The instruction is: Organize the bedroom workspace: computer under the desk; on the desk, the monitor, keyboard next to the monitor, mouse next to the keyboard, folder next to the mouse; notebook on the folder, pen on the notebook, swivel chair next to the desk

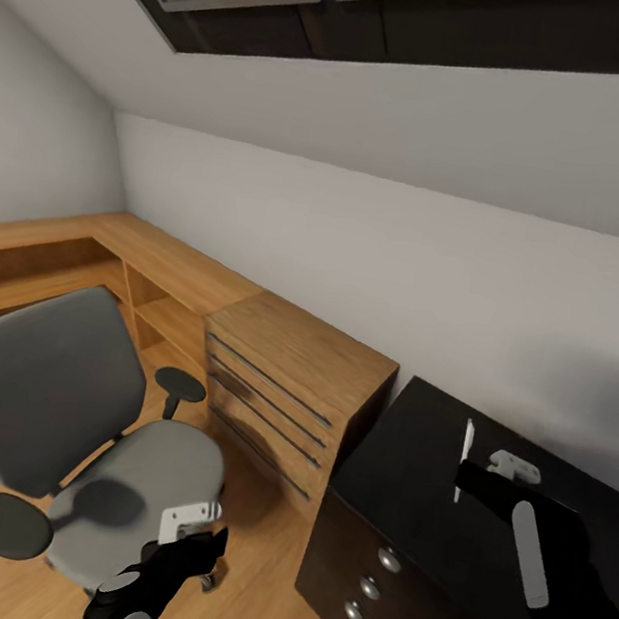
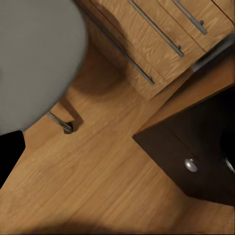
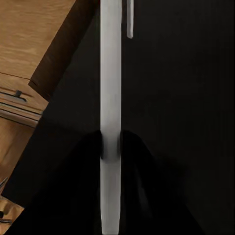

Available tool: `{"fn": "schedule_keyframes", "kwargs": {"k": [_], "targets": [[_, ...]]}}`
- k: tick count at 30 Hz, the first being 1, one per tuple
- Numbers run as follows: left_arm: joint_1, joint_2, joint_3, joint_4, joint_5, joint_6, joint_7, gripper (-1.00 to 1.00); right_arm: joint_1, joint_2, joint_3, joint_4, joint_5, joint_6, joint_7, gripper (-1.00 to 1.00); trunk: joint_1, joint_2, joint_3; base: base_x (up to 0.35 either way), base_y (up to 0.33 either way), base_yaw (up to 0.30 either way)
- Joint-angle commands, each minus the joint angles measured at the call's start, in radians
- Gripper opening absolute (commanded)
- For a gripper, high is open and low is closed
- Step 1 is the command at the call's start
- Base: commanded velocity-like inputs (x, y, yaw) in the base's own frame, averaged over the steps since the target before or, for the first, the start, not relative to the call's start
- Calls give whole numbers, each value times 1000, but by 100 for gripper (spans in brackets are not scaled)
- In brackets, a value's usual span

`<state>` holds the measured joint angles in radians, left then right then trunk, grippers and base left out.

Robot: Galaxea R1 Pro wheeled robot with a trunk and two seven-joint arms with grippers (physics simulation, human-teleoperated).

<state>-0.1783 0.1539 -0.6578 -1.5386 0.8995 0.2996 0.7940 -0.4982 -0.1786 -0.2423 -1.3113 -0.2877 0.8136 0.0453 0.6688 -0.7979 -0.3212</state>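
pen (image 1: 466, 449) upright over the black desk (image 1: 400, 488) top near its back edge, pinched in my right gripper (image 3: 110, 152) | I can't tell how wide my left gripper (image 1: 166, 558) is, low beside the swivel chair (image 1: 75, 431) | open floor (image 2: 98, 181) between chair, dresser (image 1: 286, 387) and desk corner

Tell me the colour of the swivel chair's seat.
Grey; the swivel chair shows best in the head view.

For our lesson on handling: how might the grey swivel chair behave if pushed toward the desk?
The swivel chair probably rolls easily: a caster sits on the smooth wood floor. Pushed off-centre, it may spin; its tall back could tip.
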Motion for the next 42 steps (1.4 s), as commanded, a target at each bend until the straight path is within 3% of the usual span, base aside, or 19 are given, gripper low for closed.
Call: {"fn": "schedule_keyframes", "kwargs": {"k": [1, 13, 21, 25, 26, 42], "targets": [[-1, 1, -2, -2, 4, 3, 7, 100, -1, 4, -4, 2, 1, 6, 5, -100, 0, -1, -1, -270, 218, -298], [-1, 1, -3, -2, 4, 3, 7, 100, -1, 20, -21, 7, 0, 4, -59, -100, 0, -1, -1, -238, 126, -293], [-1, 1, -3, -2, 4, 3, 7, 100, -2, 19, -30, 2, -4, -3, -65, -100, 0, -1, -1, -27, 7, -55], [-1, 1, -6, -2, 4, 2, 7, 100, -2, 16, -75, 1, -3, -3, -67, -100, 0, -1, -1, 0, 0, -72], [-1, 1, -13, -2, 4, 2, 7, 100, -2, 16, -106, 1, -2, -4, -67, -100, 0, -1, -1, 0, 0, -223], [-1, 1, -19, -2, 3, 1, 8, 100, -2, 10, -137, 4, 8, -3, -109, -100, 0, -1, -1, 0, 0, -280]]}}
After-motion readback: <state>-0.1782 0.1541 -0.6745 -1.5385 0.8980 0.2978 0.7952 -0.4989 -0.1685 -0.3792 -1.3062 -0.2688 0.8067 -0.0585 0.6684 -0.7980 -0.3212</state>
